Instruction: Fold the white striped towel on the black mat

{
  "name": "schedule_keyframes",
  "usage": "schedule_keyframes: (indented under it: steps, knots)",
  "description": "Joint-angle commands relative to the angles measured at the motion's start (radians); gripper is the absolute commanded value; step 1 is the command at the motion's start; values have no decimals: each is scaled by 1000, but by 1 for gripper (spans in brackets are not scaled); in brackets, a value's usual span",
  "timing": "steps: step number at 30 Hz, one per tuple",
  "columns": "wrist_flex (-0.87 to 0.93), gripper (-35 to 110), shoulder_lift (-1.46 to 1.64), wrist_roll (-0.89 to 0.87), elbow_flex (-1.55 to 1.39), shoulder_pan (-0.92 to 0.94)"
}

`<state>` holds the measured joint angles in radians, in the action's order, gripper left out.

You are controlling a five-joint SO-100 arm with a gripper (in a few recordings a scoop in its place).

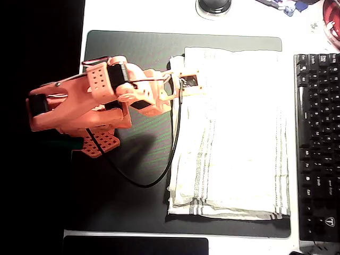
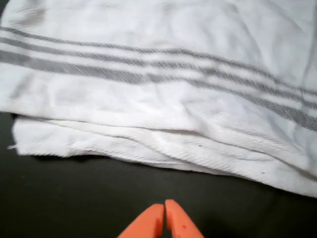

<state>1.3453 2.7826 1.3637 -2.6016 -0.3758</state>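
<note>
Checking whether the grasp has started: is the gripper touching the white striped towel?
Apart. In the wrist view, the gripper has its fingertips together, with a strip of black mat showing between them and the near edge of the white striped towel.

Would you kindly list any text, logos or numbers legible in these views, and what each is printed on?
No text can be read.
Black keyboard: key legends too small and blurred; a pale emblem on one bottom key, not legible.
White striped towel, black mat, orange arm: no markings seen.

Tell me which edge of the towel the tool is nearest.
The towel's left edge in the overhead view, near its top corner; the tool hovers over the black mat just short of that layered edge.
</note>
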Motion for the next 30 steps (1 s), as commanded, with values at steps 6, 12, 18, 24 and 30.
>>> schedule_keyframes:
  steps: [6,12,18,24,30]
  knots:
    - [-118,0,-354,-160,284,-163]
    - [-138,0,-600,-219,494,-233]
    - [-81,5,-928,-313,821,-242]
    - [-58,4,-1213,-318,1115,-249]
    - [-54,7,-1379,-301,1244,-258]
